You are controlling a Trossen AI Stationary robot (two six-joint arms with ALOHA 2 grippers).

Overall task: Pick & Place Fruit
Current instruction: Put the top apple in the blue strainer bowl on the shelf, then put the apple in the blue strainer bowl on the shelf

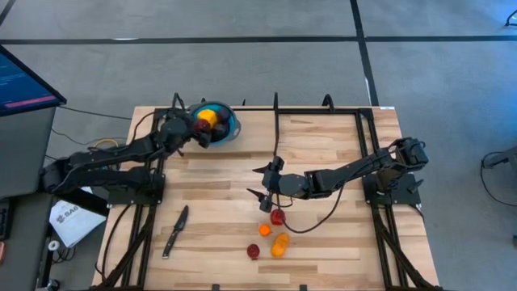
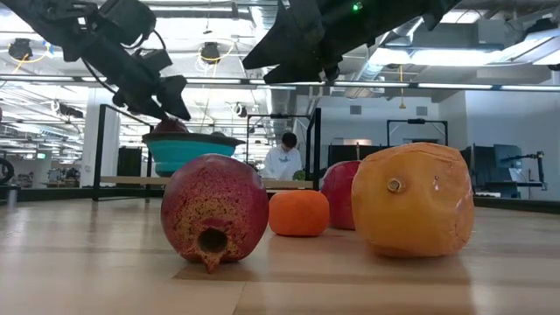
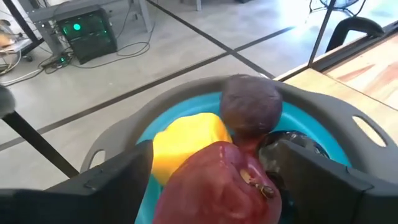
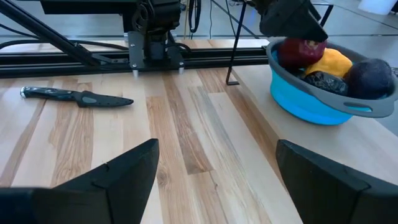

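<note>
A round blue bowl with a grey rim [image 1: 229,127] stands at the table's far left and holds a yellow fruit [image 3: 186,140], a dark purple fruit [image 3: 252,102] and a near-black one [image 4: 323,79]. My left gripper [image 3: 217,180] reaches into the bowl, shut on a dark red fruit [image 3: 211,186]. Near the table's middle, a red fruit [image 1: 277,217], a small orange one [image 1: 264,229], a yellow-orange one [image 1: 279,244] and a dark red one [image 1: 254,251] lie on the wood. My right gripper [image 1: 265,183] hovers open just beyond them, toward the far edge. My left gripper pinches the dark red fruit by its two sides [image 3: 165,186] between its two fingers, coming slanting down from the table's left. The fruit sits on top of the pile in the bowl; whether it rests on the other fruits or hangs just above them, I cannot tell.
A slim dark knife [image 1: 175,230] lies near the table's left front. Black frame rails [image 1: 276,121] run across the far edge and down both sides. Bare wood [image 4: 205,143] lies between the bowl and the loose fruits. A person sits in the room beyond [image 2: 284,157].
</note>
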